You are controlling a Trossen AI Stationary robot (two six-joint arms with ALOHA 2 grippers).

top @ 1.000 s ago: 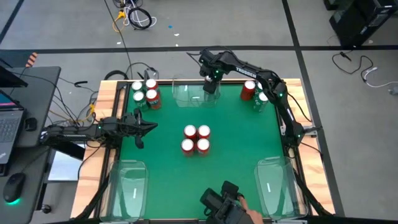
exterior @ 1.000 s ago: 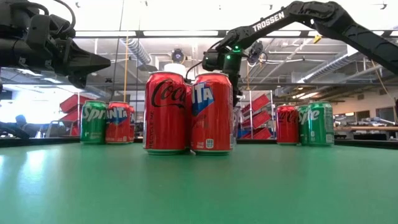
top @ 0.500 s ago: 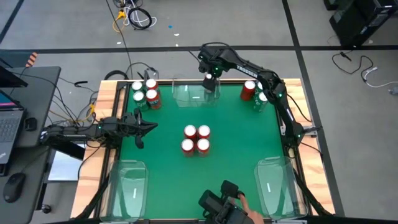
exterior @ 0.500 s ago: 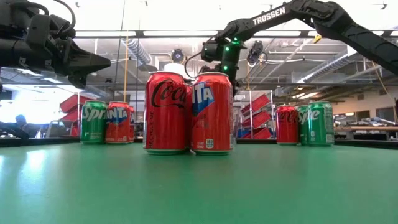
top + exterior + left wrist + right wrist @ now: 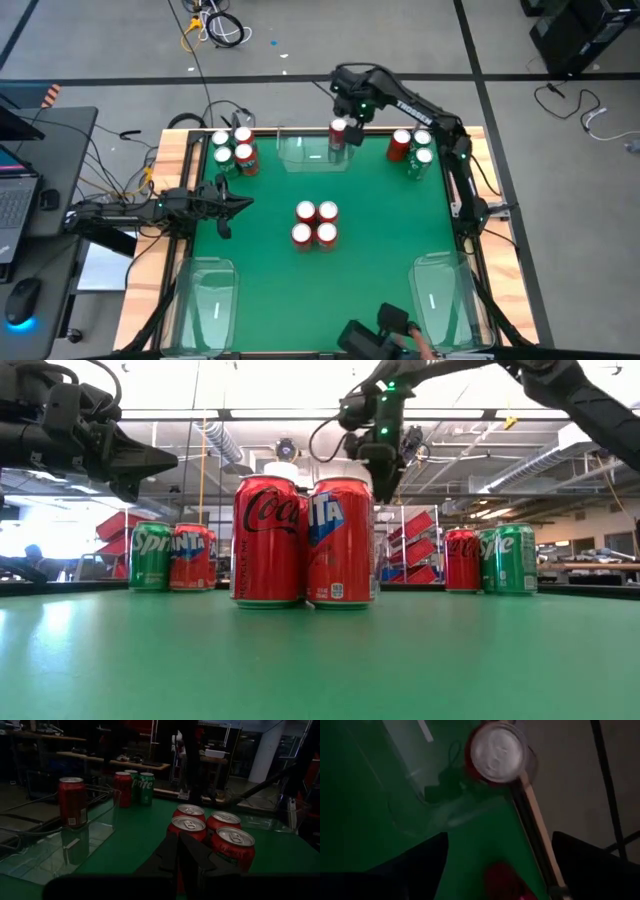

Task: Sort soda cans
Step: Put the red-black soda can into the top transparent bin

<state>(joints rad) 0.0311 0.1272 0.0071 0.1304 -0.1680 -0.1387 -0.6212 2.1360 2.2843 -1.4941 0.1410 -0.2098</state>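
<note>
A red soda can (image 5: 338, 132) stands upright in the clear tray (image 5: 305, 152) at the table's far edge; the right wrist view shows its silver top (image 5: 497, 752). My right gripper (image 5: 347, 108) hangs open above it, pointing down and clear of it, fingers (image 5: 420, 862) wide apart. Four red cans (image 5: 315, 223) stand together mid-table. Green and red cans stand at the far left (image 5: 232, 150) and far right (image 5: 411, 150). My left gripper (image 5: 238, 204) waits shut at the table's left edge, pointing level.
Two more clear trays lie at the near left (image 5: 208, 295) and near right (image 5: 440, 295) corners. A person's hand with a dark device (image 5: 385, 338) shows at the near edge. Bare green mat surrounds the middle cans.
My right gripper has risen off the red can in the far tray and drawn a little toward the right side. The can stays upright in the tray.
</note>
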